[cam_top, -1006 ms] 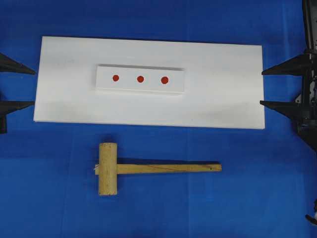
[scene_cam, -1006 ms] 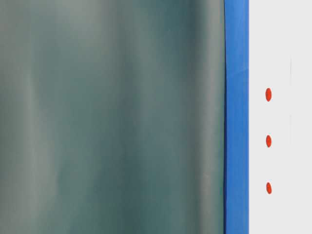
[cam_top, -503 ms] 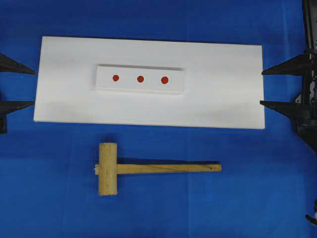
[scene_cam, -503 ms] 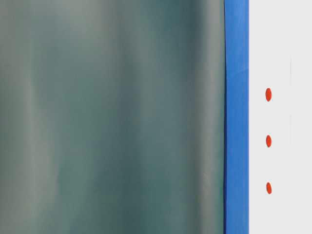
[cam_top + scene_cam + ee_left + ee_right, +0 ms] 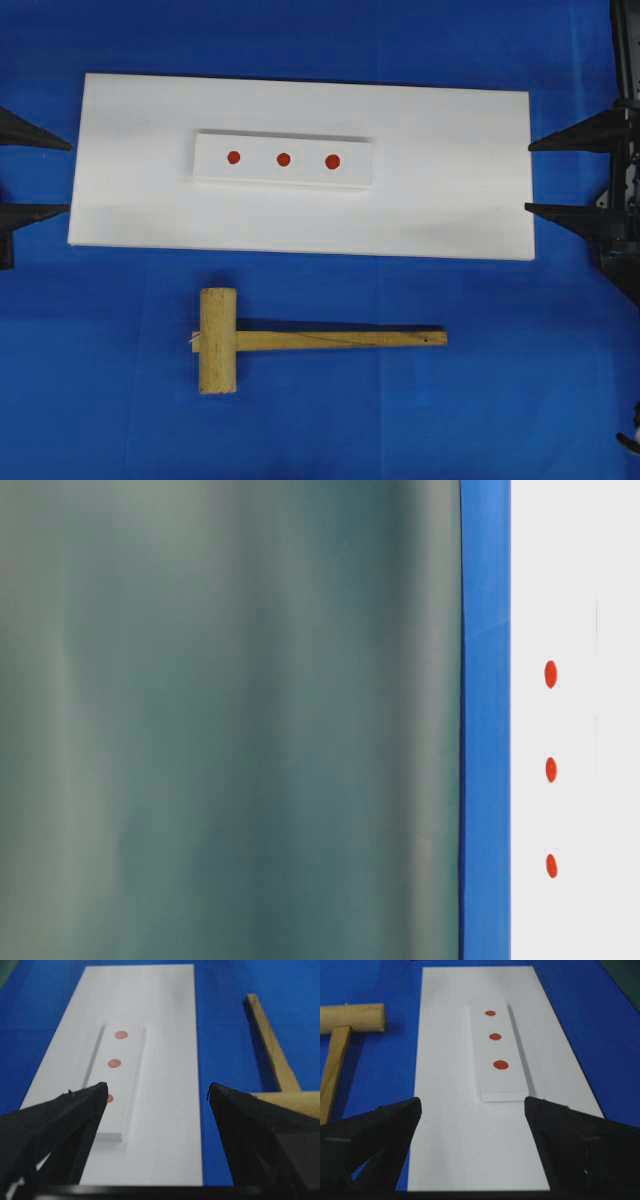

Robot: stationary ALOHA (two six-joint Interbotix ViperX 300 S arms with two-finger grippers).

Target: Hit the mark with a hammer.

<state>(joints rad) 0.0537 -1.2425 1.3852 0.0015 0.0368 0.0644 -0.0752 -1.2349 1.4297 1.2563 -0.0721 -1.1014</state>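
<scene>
Blue cloth over the table (image 5: 100,400). Overhead: large white board (image 5: 450,180) lying flat across the middle, a raised white strip (image 5: 283,160) on it carrying three red dots in a row. Mark (image 5: 333,161) at the right end of the row, slightly the largest; two smaller red dots (image 5: 283,159) to its left. Hammer (image 5: 300,339) flat on the cloth just below the board, apart from it, head to the left, handle running right. Left gripper (image 5: 50,178) at the left board edge, jaws spread wide, nothing between them. Right gripper (image 5: 545,178) at the right edge, jaws likewise apart and empty. Both well clear of the hammer.

Table level: mostly blurred grey-green backdrop (image 5: 230,720); narrow blue band, then white surface with the three dots stacked vertically. Which one is the mark cannot be told here.

Left wrist: board running away lengthwise, strip with dots between the dark fingertips (image 5: 95,1097); nearest dot partly hidden behind the left one. Hammer handle at right on the cloth.

Right wrist: mark (image 5: 500,1065) nearest on the strip, smaller dots beyond. Hammer head (image 5: 352,1018) at upper left, off the board.
</scene>
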